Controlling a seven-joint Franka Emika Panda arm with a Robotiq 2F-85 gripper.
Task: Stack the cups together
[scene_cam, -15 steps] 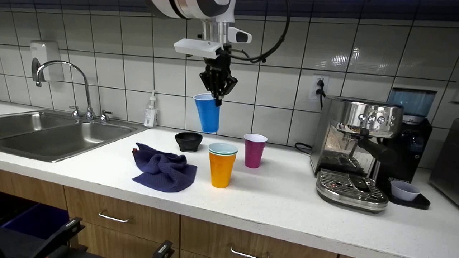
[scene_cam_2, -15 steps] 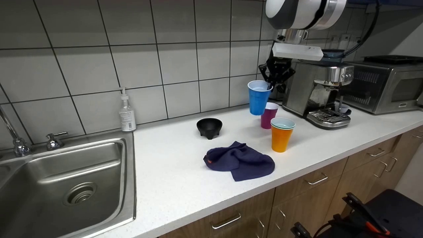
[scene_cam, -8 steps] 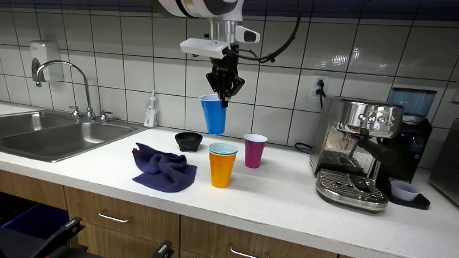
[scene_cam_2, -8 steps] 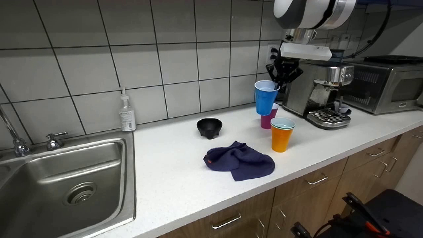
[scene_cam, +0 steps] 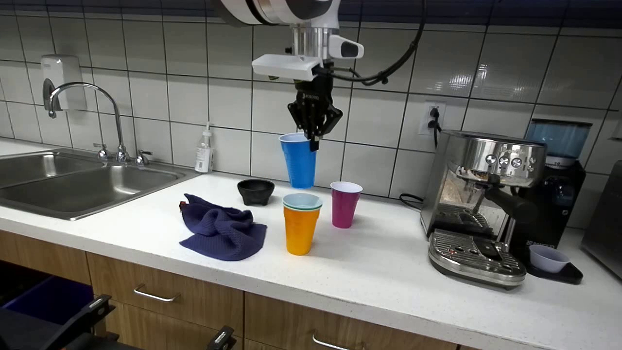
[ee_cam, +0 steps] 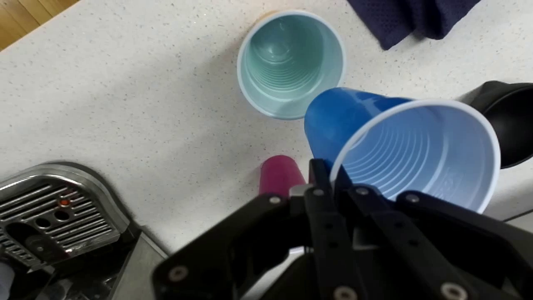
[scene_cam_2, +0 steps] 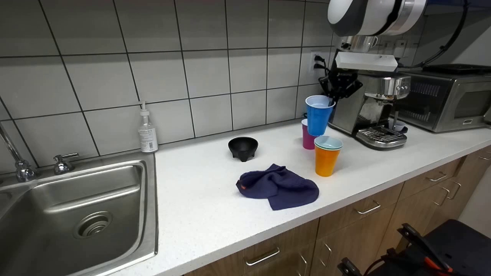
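The end effector (ee_cam: pixel 331 171) pinches the blue cup (scene_cam: pixel 300 165) by its rim above the table (scene_cam: pixel 388 272). The orange cup (scene_cam: pixel 300 231) on the table hides the lower exterior of the nested green cup (ee_cam: pixel 287 66). In an exterior view, the blue cup partly occludes the magenta cup (scene_cam_2: pixel 308 141). The wrist view crops the black bowl (ee_cam: pixel 514 125).

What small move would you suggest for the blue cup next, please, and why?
I'd probably ease the blue cup across until it is centred over the green cup: the gripper holds it by the rim in the air, but in the wrist view its base barely overlaps the green cup's rim.
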